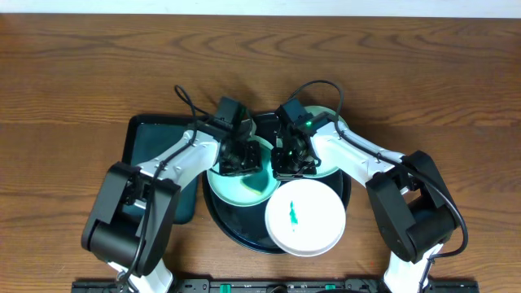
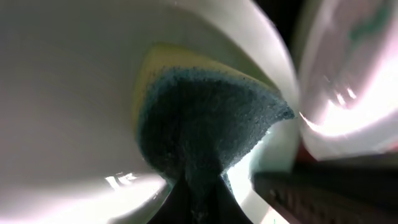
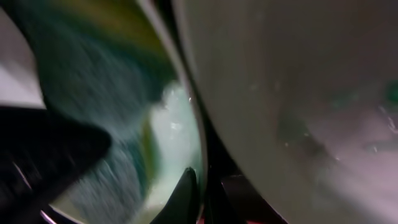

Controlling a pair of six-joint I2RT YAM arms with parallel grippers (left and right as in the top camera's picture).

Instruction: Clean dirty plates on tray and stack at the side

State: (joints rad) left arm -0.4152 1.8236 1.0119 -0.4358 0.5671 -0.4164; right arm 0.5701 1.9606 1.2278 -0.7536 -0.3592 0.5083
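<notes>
Overhead, we are scrubbing: the left claw (image 1: pixel 234 156) is pinching a sponge (image 2: pixel 205 118) tight and pressing it into the mint plate (image 1: pixel 232 189) at the left edge of the tray (image 1: pixel 236 236). The right claw (image 1: pixel 291 159) is pressed together by that plate's rim; whether it is nipping the rim we cannot tell. Next, we are judging, the wiping needs finishing, then the plate needs lifting out to the table (image 1: pixel 81 65); the white plate (image 1: pixel 313 228) at the front edge, its smear (image 1: pixel 291 216) showing, is waiting.
</notes>
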